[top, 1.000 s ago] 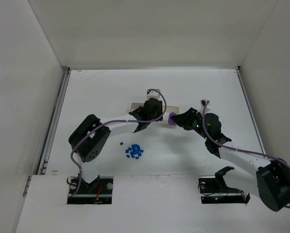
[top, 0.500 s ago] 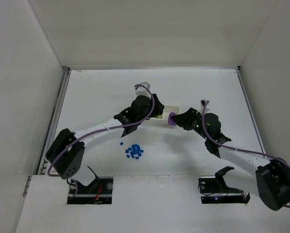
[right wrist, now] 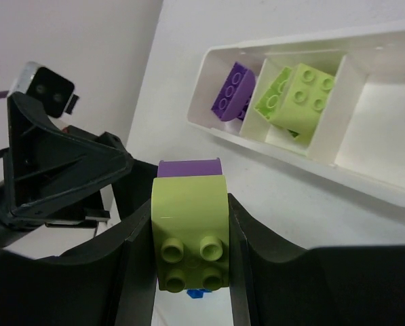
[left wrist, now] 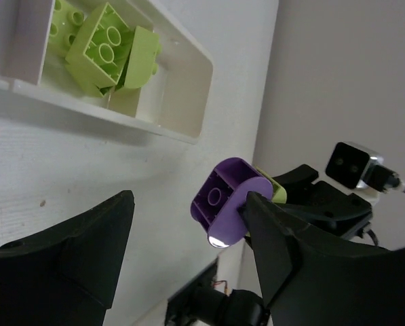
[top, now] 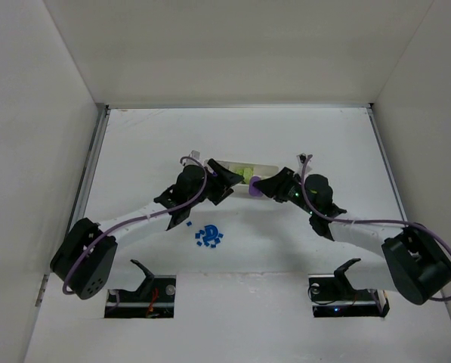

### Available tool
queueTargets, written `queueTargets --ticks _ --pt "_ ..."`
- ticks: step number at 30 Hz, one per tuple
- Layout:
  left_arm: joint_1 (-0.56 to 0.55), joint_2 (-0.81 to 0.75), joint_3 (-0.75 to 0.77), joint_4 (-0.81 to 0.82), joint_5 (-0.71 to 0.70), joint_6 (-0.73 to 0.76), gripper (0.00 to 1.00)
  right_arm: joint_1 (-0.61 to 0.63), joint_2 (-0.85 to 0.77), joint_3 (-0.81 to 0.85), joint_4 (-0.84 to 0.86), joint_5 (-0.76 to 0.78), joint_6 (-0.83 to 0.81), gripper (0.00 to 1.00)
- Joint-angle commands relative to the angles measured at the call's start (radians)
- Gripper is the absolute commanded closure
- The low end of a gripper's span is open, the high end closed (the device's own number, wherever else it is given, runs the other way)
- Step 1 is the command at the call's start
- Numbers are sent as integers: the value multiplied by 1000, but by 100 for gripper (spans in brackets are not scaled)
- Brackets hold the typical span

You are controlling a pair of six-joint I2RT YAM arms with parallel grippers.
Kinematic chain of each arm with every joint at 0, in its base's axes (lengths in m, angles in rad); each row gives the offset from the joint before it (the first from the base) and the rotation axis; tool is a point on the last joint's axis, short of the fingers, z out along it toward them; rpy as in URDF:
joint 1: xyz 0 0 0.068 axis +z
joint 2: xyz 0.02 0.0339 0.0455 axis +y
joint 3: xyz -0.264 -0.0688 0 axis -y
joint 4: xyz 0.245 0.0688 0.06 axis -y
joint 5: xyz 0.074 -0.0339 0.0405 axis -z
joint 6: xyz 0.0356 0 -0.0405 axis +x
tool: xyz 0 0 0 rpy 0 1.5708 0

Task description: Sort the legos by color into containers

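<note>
My right gripper [right wrist: 188, 238] is shut on a two-colour pair: a yellow-green brick [right wrist: 188, 231] stuck to a purple brick [right wrist: 188, 168]. It holds the pair above the table, just in front of the white tray [right wrist: 311, 163]. My left gripper [left wrist: 187, 204] is open and faces it. The purple brick [left wrist: 226, 200] sits just beyond the left gripper's fingertips, close to the right one [left wrist: 283, 251]. The tray's left compartment holds a purple brick [right wrist: 233, 88] and its middle one holds yellow-green bricks [right wrist: 294, 95]. In the top view the left gripper stops just short of the pair [top: 253, 189].
A cluster of tiny blue pieces [top: 208, 235] lies on the table in front of the grippers, nearer the arm bases. The tray [top: 267, 165] lies just behind both grippers. White walls enclose the table on the left, back and right.
My left gripper has come off the tray, which now shows, and swung up to face the right gripper. The right gripper has shifted left with the pair.
</note>
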Motion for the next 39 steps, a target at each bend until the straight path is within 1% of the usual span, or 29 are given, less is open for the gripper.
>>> queueTargets --ticks 1,7,14,22,26,32,34,39 --pt "14 -80 -51 168 38 -166 36 12 50 67 160 -32 84 68" --pt "15 -137 -154 366 20 -188 41 12 123 130 214 -49 292 68" --pt "43 -144 -179 383 32 -170 42 12 183 180 243 -31 416 68" --pt "63 -84 -188 498 37 -159 43 50 260 182 346 -29 510 68" --pt "55 -45 -173 510 49 -159 44 55 287 183 392 -32 549 68" --pt "58 -36 -177 510 37 -156 46 55 306 174 442 -38 586 68" --pt "54 -32 -168 516 37 -153 48 55 321 179 452 -44 599 68" --pt "49 -9 -157 552 41 -147 57 56 370 179 510 -47 648 68"
